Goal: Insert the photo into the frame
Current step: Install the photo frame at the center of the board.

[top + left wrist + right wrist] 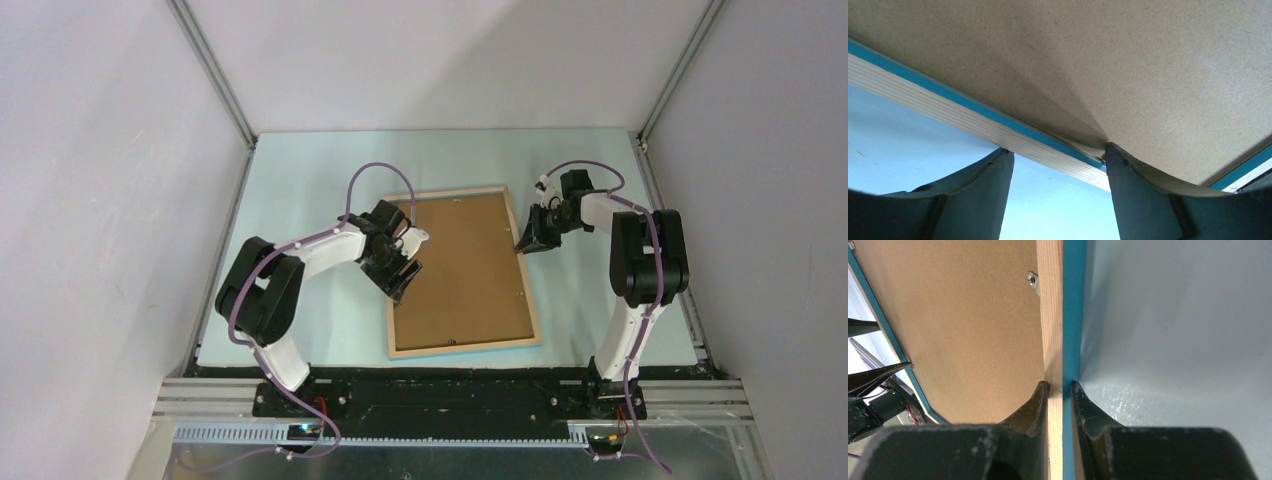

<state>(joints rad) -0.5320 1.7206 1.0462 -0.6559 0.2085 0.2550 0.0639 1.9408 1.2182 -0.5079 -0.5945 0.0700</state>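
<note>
Pale blue table, grey walls all round. On it the right gripper is clamped on the frame by its side rail, bare wood face up. The left gripper has its jaws apart. One finger is wedged at the edge of the brown backing board, which lies flat beneath it, and the other is outside the rail. The photo isn't visible anywhere. Best done, I'd say, by prying gently and pinning the rail firmly, so that only the board rises.

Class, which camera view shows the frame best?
Top external: the whole frame shows, bare wood up. Left wrist shows only part of its edge and backing board; right wrist shows one side pinched by the right end effector.
</note>
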